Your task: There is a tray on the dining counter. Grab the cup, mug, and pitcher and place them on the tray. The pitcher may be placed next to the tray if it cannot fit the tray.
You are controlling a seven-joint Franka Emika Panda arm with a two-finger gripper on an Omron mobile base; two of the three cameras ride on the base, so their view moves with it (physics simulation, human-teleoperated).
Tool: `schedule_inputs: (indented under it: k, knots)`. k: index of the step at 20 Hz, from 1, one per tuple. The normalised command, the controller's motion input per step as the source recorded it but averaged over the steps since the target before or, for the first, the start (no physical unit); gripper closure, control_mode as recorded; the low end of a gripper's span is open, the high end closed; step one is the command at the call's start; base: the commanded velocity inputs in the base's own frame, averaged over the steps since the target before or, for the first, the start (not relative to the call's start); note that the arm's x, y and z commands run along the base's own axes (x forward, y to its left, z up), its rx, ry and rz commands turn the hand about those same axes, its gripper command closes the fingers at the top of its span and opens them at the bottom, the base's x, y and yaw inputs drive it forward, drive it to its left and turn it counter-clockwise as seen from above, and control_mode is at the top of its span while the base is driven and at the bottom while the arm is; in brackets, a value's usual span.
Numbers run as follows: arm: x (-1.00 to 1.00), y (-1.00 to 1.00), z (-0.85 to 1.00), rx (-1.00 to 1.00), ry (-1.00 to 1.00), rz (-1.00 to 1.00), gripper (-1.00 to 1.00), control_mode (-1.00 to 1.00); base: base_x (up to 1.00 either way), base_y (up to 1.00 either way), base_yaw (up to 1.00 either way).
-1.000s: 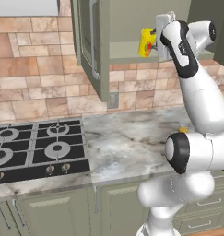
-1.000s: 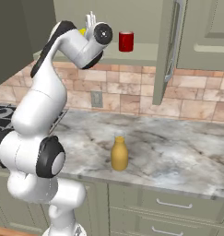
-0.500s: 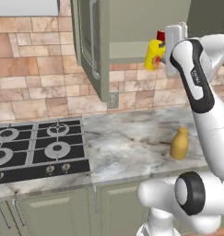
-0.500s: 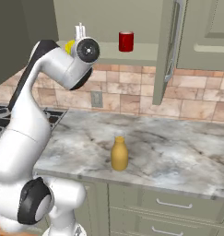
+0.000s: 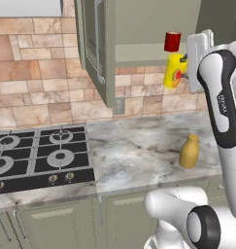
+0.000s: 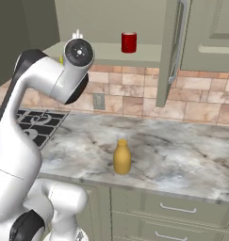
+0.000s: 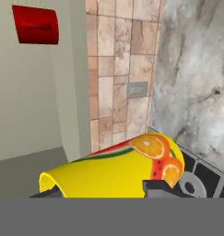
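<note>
My gripper [image 5: 183,73] is shut on the yellow cup [image 5: 173,71], which hangs tilted in the air just below the open cabinet's shelf. In the hand view the cup [image 7: 118,171] lies across the bottom between my fingertips [image 7: 159,188], its fruit print facing up. The red mug [image 5: 172,41] stands on the cabinet shelf above the cup, and shows as well in the right base view as the mug [image 6: 128,42] and in the hand view as the mug [image 7: 36,25]. The mustard-tan pitcher [image 5: 189,151] stands upright on the marbled wall counter [image 5: 134,151]; from the right side the pitcher [image 6: 122,157] is near the counter's front. The tray and the dining counter are out of view.
A gas stove [image 5: 37,155] takes up the counter's left part. The cabinet door [image 5: 96,46] hangs open to the left of the shelf, and the other door [image 6: 172,52] juts out over the counter. A brick wall with an outlet [image 6: 99,100] backs the counter.
The arm has drawn the yellow cup out of the cabinet, down and to the right in the left base view. Mug and pitcher have stayed put.
</note>
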Motion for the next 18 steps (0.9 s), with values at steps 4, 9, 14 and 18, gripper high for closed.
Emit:
schedule_inputs:
  k: [4, 9, 14, 18]
  knots:
    - [-0.59, -0.2, -0.15, 0.0, 0.02, 0.0, 1.0, -1.0, 0.0, 0.0, 0.0]
    - [-0.49, 0.0, -0.22, 0.0, 0.03, 0.0, 1.0, -1.0, 0.0, 0.0, 0.0]
    - [-0.27, 0.0, -0.12, 0.0, 0.05, 0.0, 1.0, -1.0, 0.0, 0.0, 0.0]
    - [-0.13, 0.0, -0.1, 0.0, 0.04, 0.0, 1.0, -1.0, 0.0, 0.0, 0.0]
